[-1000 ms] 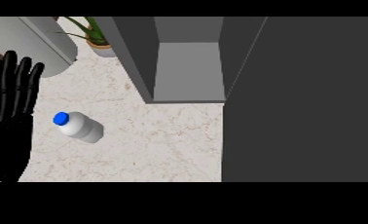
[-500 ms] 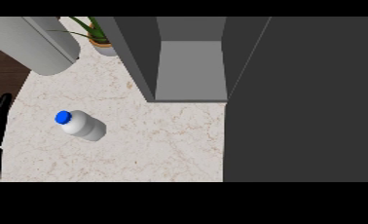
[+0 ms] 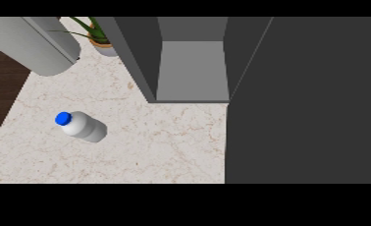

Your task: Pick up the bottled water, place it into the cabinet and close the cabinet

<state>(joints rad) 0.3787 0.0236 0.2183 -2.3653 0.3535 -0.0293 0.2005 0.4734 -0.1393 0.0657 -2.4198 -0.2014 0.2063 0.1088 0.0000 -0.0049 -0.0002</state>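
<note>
The bottle [image 3: 81, 126] is left untouched on the bench [image 3: 159, 146], near the open cabinet [image 3: 192, 72]. No hand is seen, so the state of the fingers cannot be told.

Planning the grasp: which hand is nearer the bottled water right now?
Cannot tell: neither hand shows. The bottled water lies at the left of the counter, so the left hand would likely be nearer.

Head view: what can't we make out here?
- Both hands: out of frame.
- Grey rounded object on the counter: cut by the top-left edge.
- Green potted plant: partly hidden behind the grey open cabinet, cropped at top.
- White bottled water with blue cap: fully visible.
</note>
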